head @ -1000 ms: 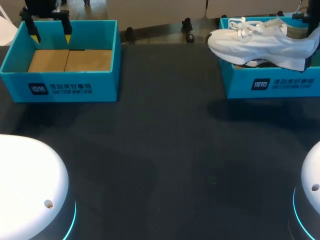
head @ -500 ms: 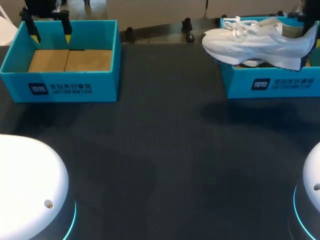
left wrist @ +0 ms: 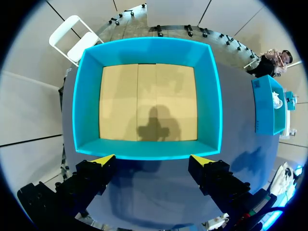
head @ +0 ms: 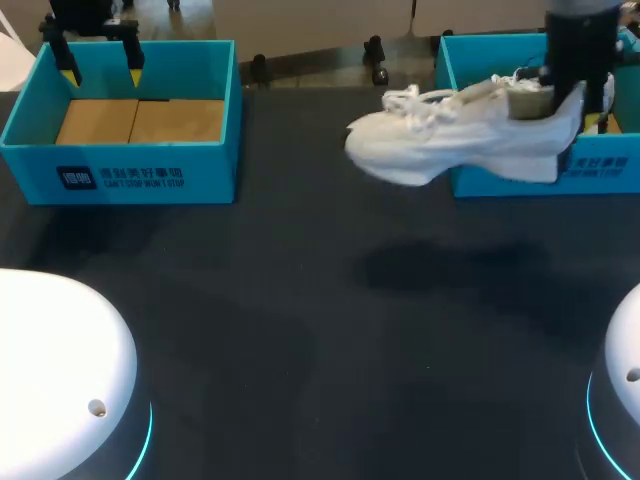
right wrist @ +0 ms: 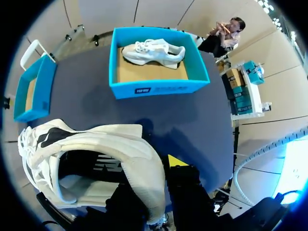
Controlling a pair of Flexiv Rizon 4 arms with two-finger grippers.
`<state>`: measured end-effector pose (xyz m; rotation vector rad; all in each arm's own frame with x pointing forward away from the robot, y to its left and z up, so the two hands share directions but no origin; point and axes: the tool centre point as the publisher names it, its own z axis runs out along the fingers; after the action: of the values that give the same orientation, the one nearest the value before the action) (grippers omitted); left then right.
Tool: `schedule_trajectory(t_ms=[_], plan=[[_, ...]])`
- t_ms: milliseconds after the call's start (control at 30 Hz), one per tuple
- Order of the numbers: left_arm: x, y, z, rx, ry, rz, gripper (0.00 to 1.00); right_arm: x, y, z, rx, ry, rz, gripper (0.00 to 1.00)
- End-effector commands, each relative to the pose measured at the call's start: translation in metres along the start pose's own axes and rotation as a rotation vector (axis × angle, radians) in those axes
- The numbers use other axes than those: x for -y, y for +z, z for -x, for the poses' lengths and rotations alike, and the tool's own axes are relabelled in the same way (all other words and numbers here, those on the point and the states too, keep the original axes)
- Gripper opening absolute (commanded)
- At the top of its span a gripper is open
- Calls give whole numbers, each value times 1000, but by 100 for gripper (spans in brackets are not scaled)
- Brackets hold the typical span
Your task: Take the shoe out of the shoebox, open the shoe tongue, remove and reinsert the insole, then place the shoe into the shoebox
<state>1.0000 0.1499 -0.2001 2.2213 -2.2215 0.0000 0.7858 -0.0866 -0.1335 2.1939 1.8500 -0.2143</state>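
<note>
A white shoe (head: 450, 140) hangs in the air with its toe over the dark table, just left of the right blue shoebox (head: 520, 180). My right gripper (head: 570, 105) is shut on its heel collar from above. In the right wrist view the heel wall of the held shoe (right wrist: 96, 144) sits between the fingers of the right gripper (right wrist: 151, 178). Ahead of it a second white shoe (right wrist: 153, 52) lies in the right shoebox (right wrist: 159, 89). My left gripper (left wrist: 153, 160) stands open over the far edge of the left shoebox (left wrist: 144, 150), which holds only its cardboard floor.
The left shoebox (head: 120, 175) stands at the back left of the table (head: 320, 330), my left gripper (head: 100, 70) above its far wall. Two white robot bases flank the table's near edge.
My right gripper has carried the shoe leftward and toward the front, out from over the right shoebox; the toe now hangs over the table. The left arm has not moved.
</note>
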Motion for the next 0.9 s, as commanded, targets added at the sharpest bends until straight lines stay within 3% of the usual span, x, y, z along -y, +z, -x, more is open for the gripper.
schedule_trajectory(t_ms=[33, 133, 800, 900], plan=[[0, 0, 0, 0, 0, 0, 100, 18, 3, -18, 13, 6, 19, 0], [0, 0, 0, 0, 0, 0, 100, 32, 7, -30, -20, 36, -2, 0], [0, 0, 0, 0, 0, 0, 100, 32, 7, -30, -20, 36, -2, 0], [0, 0, 0, 0, 0, 0, 100, 46, 15, -45, 2, 6, 14, 0]])
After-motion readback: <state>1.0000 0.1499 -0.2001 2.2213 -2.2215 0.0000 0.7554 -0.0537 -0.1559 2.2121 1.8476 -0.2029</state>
